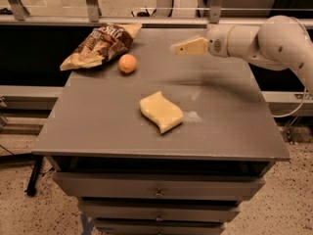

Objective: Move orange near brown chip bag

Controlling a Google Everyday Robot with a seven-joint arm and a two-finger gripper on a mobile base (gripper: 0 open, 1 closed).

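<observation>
The orange (127,63) is a small round fruit on the grey table (230,102), at the back left. It sits just right of the brown chip bag (99,45), which lies crinkled at the table's back left corner with white "Salt" lettering; whether they touch I cannot tell. My gripper (177,48) hovers above the back middle of the table, pointing left, about a hand's width to the right of the orange and apart from it. Nothing shows in the gripper.
A pale yellow wavy sponge (161,111) lies near the table's middle. My white arm (264,40) reaches in from the right over the back right corner. A metal rail (146,19) runs behind the table. Drawers (156,192) sit below the front edge.
</observation>
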